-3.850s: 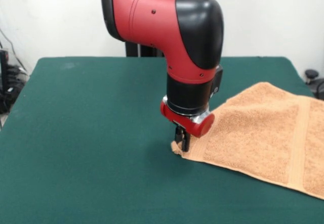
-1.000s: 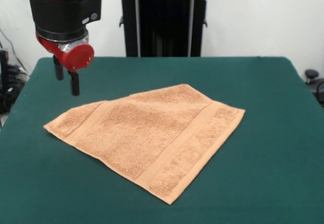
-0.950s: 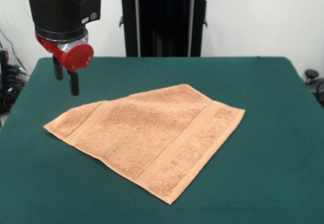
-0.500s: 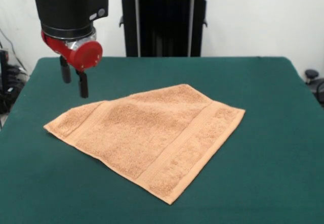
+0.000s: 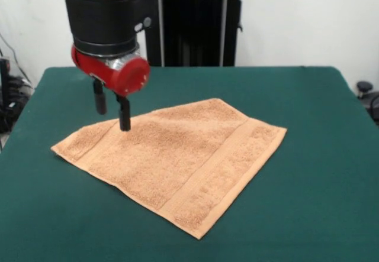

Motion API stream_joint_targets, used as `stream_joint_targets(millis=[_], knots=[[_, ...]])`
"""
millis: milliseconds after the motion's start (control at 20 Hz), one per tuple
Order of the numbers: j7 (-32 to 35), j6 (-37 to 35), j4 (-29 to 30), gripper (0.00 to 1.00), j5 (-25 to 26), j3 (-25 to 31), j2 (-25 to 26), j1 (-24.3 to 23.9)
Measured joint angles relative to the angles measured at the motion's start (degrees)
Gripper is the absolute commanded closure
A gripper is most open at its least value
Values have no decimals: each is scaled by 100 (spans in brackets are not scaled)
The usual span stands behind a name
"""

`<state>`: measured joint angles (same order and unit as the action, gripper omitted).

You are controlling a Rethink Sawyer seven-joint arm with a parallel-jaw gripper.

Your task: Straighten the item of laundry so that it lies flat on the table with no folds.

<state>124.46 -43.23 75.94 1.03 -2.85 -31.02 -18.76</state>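
The peach terry towel (image 5: 177, 158) lies spread on the dark green table (image 5: 308, 203), turned like a diamond, with a woven band near its right edge and another near its left edge. Its far left corner is folded under. My gripper (image 5: 112, 118) hangs from the red and black arm above the towel's far left part. Its two black fingers (image 5: 124, 117) stand apart, open and empty, with their tips just above the cloth.
The robot's black pedestal (image 5: 192, 22) stands at the table's far side. Cables and dark gear (image 5: 9, 96) lie beyond the table's left edge. A dark object (image 5: 367, 93) sits off the right edge.
The towel was earlier held by one corner at the right of the table; it now lies spread in the middle. In the last second my open gripper moved right and lower, over the towel's left part.
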Motion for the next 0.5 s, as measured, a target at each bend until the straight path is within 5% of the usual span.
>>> stream_joint_targets(millis=[500], knots=[[0,434,-438,0,-4,8,475,293]])
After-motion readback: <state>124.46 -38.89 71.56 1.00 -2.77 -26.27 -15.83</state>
